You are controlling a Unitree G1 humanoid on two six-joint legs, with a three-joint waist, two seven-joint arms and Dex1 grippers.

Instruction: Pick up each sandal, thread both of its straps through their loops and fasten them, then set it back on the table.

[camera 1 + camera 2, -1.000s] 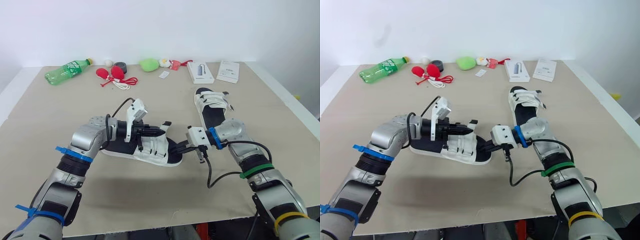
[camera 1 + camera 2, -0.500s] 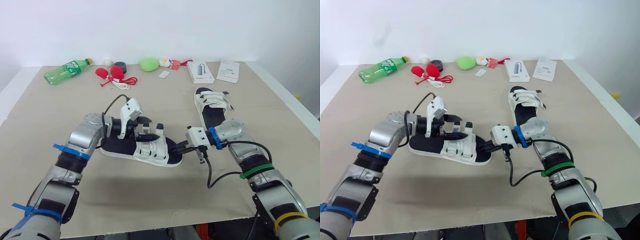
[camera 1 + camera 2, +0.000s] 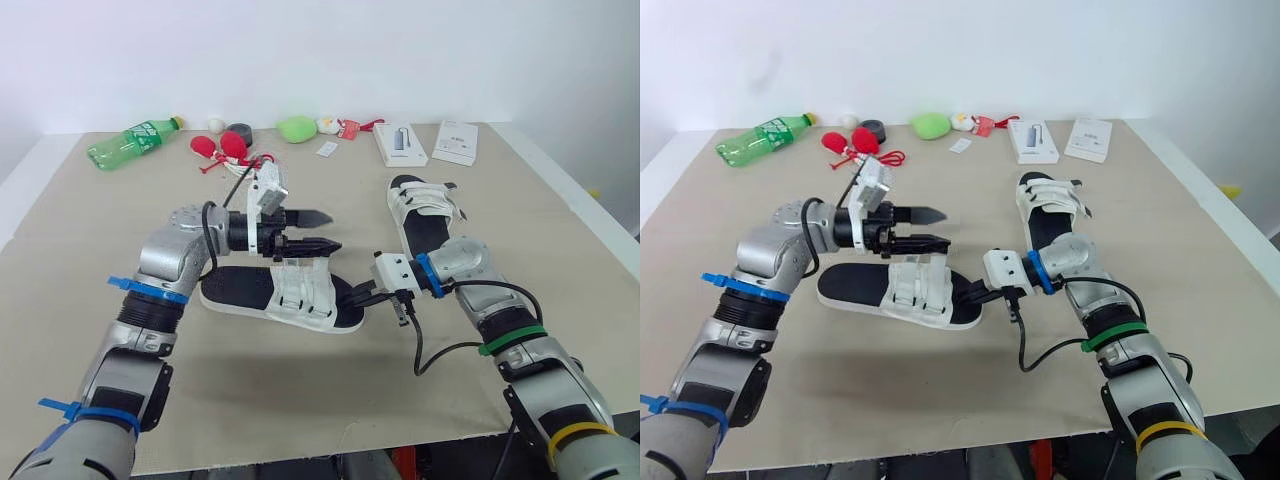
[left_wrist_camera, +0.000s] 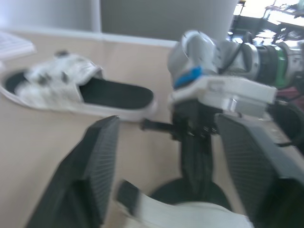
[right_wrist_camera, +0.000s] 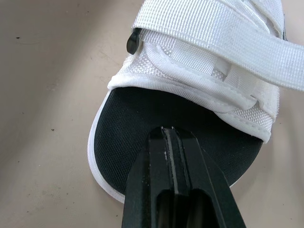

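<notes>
One white-strapped sandal with a black footbed [image 3: 240, 288] lies flat on the table in front of me, toe to the right. Its straps [image 3: 300, 285] lie across the forefoot. My left gripper [image 3: 328, 230] hovers open above those straps, with nothing between its fingers [image 4: 95, 166]. My right gripper [image 3: 358, 297] is shut, its joined tips [image 5: 168, 135] resting on the black insole at the toe, just short of the straps [image 5: 213, 57]. The second sandal [image 3: 425, 212] lies flat farther back on the right, its straps across it.
Along the far edge of the table [image 3: 90, 250] lie a green bottle [image 3: 135, 140], red items with a white cord [image 3: 225, 150], a black roll [image 3: 240, 132], a green lump [image 3: 297, 128] and two white boxes [image 3: 402, 145] [image 3: 456, 142].
My left gripper has come off the near sandal's straps and risen above them, open. The right gripper has stayed at the toe.
</notes>
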